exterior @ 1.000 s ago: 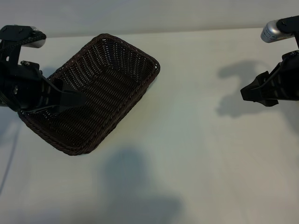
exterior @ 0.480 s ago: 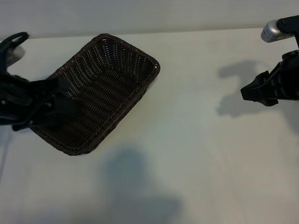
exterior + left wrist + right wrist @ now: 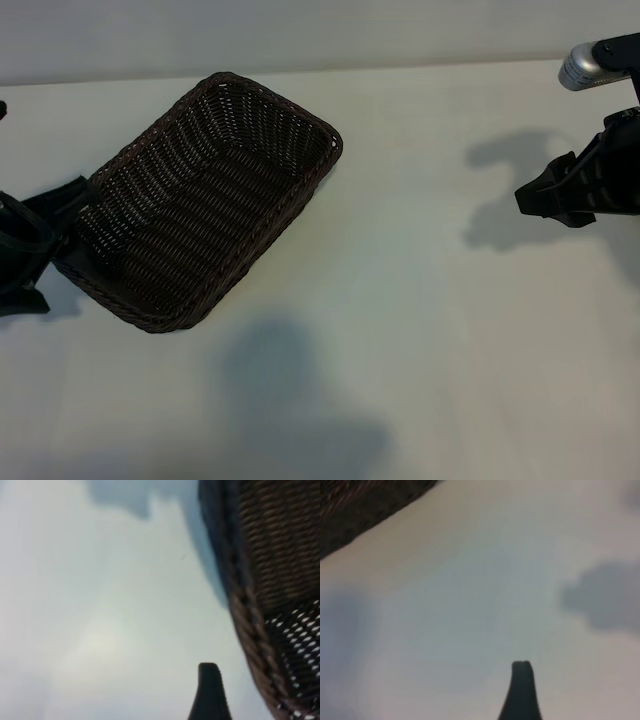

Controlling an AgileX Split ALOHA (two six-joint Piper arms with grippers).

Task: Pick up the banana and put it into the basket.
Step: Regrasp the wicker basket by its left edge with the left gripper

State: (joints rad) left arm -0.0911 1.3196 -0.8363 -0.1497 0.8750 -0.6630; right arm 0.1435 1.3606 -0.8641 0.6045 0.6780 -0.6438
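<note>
Since we cannot see the banana anywhere, we should find it before reaching. Our left gripper (image 3: 60, 215), jaws wide and holding nothing, sits beside the wicker basket (image 3: 300, 195) near the table's (image 3: 430, 330) left edge; our right gripper (image 3: 530, 198) waits wide at the right edge

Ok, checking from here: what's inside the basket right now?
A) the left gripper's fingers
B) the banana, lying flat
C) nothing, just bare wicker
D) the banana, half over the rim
C: the exterior view shows only dark woven wicker across the whole inside of the basket, with no banana in any view; the left gripper sits at the basket's outer end and the right gripper is far off to the side.
</note>
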